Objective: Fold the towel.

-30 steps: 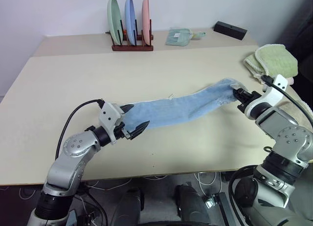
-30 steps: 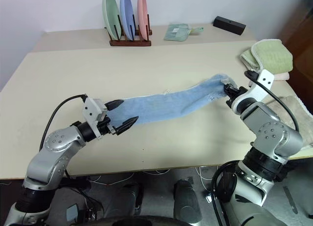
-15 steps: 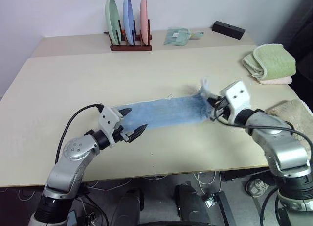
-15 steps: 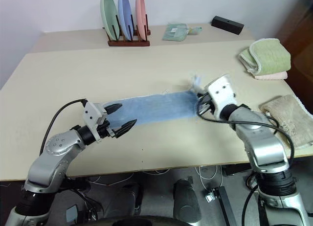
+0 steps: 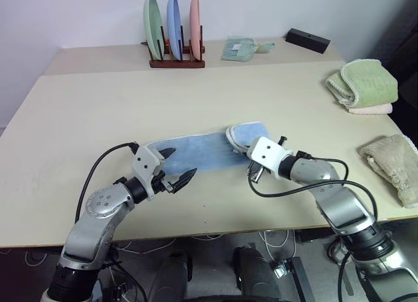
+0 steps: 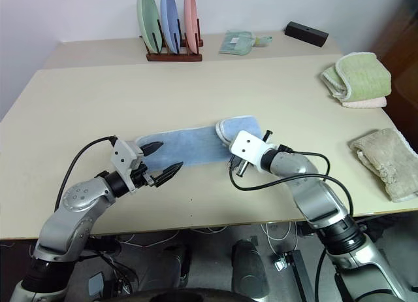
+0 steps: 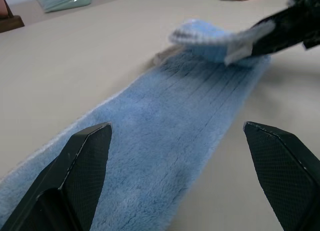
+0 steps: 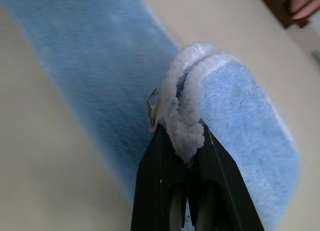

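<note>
A: State the position of the light blue terry cloth towel (image 5: 202, 151).

B: The towel lies as a long strip near the middle of the pale beige desk (image 5: 98, 106). Its right end is turned back over the strip, forming a raised fold with the pale whitish stitched edge facing up.

A: State the condition of the right hand (image 8: 187, 151).

B: The right hand is clamped on the folded-over end of the towel. In the right wrist view, both black fingers (image 8: 160, 186) pinch the whitish edge, and a small loop sits just beside the pinch point.

A: State the condition of the left hand (image 5: 177, 168).

B: The left hand holds nothing. Its two black fingers stand wide apart at the left end of the strip. In the left wrist view, the blue cloth lies between and beyond them.

A: List other items on the desk.

B: A dark wooden rack of three upright plates, green, blue and pink (image 5: 173, 37), stands at the far side. A thick green folded towel (image 5: 362, 83) and a beige fluffy towel (image 5: 392, 165) lie at the right, well apart from the blue strip.
</note>
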